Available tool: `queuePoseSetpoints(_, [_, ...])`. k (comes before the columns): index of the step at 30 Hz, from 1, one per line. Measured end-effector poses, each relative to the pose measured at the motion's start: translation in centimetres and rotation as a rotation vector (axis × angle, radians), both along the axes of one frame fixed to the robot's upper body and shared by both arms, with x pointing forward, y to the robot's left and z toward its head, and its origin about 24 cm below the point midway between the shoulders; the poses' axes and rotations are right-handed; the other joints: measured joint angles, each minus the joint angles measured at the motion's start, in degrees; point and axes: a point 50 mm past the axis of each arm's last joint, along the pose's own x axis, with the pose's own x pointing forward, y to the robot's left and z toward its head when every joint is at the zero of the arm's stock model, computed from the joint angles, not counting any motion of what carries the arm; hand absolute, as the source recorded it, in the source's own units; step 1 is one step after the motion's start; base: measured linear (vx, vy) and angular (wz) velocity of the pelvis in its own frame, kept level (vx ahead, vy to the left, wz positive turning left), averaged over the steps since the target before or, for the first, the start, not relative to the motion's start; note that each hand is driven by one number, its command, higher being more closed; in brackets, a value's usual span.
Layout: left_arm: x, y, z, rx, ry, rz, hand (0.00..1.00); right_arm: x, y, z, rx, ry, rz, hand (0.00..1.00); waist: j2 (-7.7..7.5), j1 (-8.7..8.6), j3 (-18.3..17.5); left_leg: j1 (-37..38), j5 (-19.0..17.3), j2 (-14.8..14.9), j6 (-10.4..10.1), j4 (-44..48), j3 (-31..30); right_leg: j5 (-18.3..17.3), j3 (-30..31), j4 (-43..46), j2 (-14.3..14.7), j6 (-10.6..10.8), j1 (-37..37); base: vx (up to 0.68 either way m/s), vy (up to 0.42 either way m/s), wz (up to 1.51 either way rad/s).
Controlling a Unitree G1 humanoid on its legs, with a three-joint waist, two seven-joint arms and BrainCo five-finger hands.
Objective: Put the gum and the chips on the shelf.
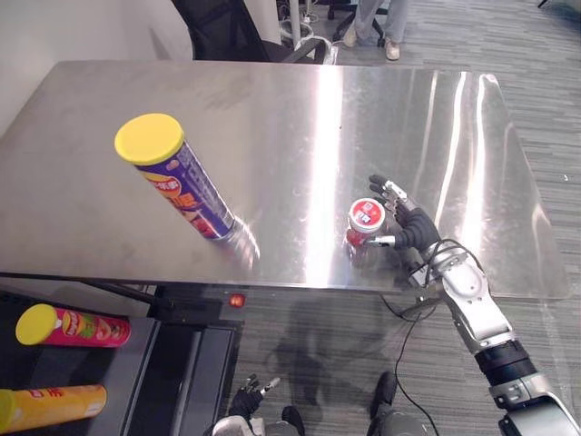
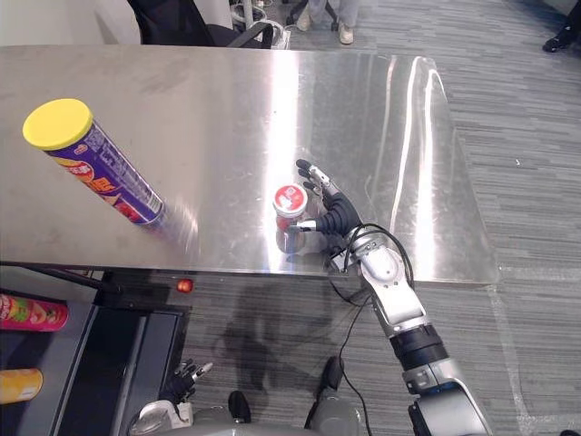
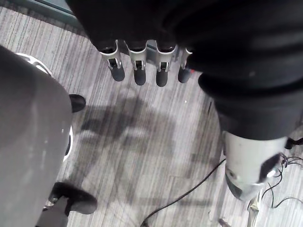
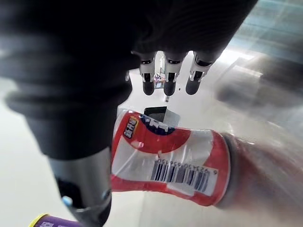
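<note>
The chips can [image 1: 177,177], purple with a yellow lid, stands upright on the left part of the steel table [image 1: 300,109]. Near the table's front edge stands the gum jar [image 1: 365,221], red and white, small and upright. My right hand [image 1: 413,227] is open just to its right, palm toward it. The straight fingers [image 4: 168,80] reach past the jar [image 4: 170,161] and the thumb lies along its near side. Below the table my left hand [image 1: 250,391] hangs open over the floor, its fingers [image 3: 137,66] relaxed and holding nothing.
A dark shelf [image 1: 136,363] sits low at the left, below the table, with a pink chips can [image 1: 73,327] and a yellow one [image 1: 50,407] lying on it. Behind the table are a black chair [image 1: 227,32] and a person's legs [image 1: 377,23].
</note>
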Motion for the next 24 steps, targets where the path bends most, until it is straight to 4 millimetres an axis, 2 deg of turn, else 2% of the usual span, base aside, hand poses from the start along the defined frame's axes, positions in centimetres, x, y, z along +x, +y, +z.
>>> queuePoseSetpoints(10, [0.3,0.0,0.2,0.003,-0.013,-0.001,0.0,0.0,0.4,-0.1,0.01,0.005,0.0,0.0,0.17,0.2,0.4,-0.7,0.0,0.1,0.0,2.6,0.0,3.0,-0.2,0.0,-0.4,-1.4,0.1,0.01,-0.005,0.0])
queuePoseSetpoints(11, [0.3,0.0,0.2,0.004,-0.014,0.0,0.0,0.0,0.5,-0.1,0.009,0.006,0.002,1.0,0.16,0.22,0.5,-0.8,0.0,0.0,0.0,3.3,0.0,3.0,-0.2,0.0,-0.6,-1.4,0.2,0.05,-0.017,-0.01])
queuePoseSetpoints(16, [0.4,0.0,0.2,0.008,-0.017,-0.001,0.0,0.0,0.9,-0.3,0.005,0.017,0.01,1.0,0.21,0.53,0.5,-2.0,0.1,-0.2,0.0,8.0,-0.1,3.5,-0.6,0.0,-1.7,-2.0,1.1,0.07,-0.013,-0.02])
queuePoseSetpoints(17, [0.5,0.2,0.3,0.011,-0.02,0.002,0.0,0.1,1.0,-0.2,0.009,0.017,0.005,1.0,0.09,0.56,0.5,-4.1,0.1,-0.1,0.0,12.4,-0.2,4.2,-0.7,0.1,-2.9,-2.9,1.0,0.09,0.039,0.16])
queuePoseSetpoints(18, [0.9,0.8,0.5,0.022,-0.042,0.012,0.0,0.2,1.4,-0.2,0.028,0.018,0.01,1.0,-2.03,0.85,1.7,-9.4,-1.1,0.4,0.3,20.7,-0.3,4.8,-0.1,0.1,-5.6,-3.5,1.3,0.07,0.043,0.22])
queuePoseSetpoints(19, [1.1,1.0,0.7,0.035,-0.051,0.013,0.0,0.3,1.7,-0.1,0.038,0.018,0.013,1.0,-2.43,0.83,1.9,-9.7,-3.8,-0.5,1.2,17.3,-0.2,4.8,0.3,0.1,-6.6,-3.5,1.4,0.01,0.04,0.24])
queuePoseSetpoints(20, [0.8,0.4,0.5,0.027,-0.043,0.005,0.0,0.6,1.4,0.5,0.021,-0.001,0.007,1.0,1.08,0.15,1.3,-7.8,6.2,0.7,1.9,0.8,-0.6,5.6,-1.0,0.1,-4.7,-2.3,1.8,0.01,0.093,-0.04])
queuePoseSetpoints(21, [0.7,0.0,0.4,0.019,-0.039,0.014,0.0,0.7,1.8,0.7,0.026,-0.004,0.017,1.0,1.86,1.36,1.3,-7.1,6.8,1.5,2.2,-0.6,-0.2,5.1,-1.0,0.1,-4.4,-1.2,1.8,0.03,0.119,-0.1])
queuePoseSetpoints(24, [1.1,1.4,0.8,0.059,-0.049,0.005,0.0,0.6,3.1,0.6,0.081,0.003,0.043,1.0,-0.9,2.26,1.7,-7.1,6.9,1.1,2.2,-1.0,-0.2,5.1,-1.5,0.1,-4.7,-1.2,1.8,0.04,0.085,0.01])
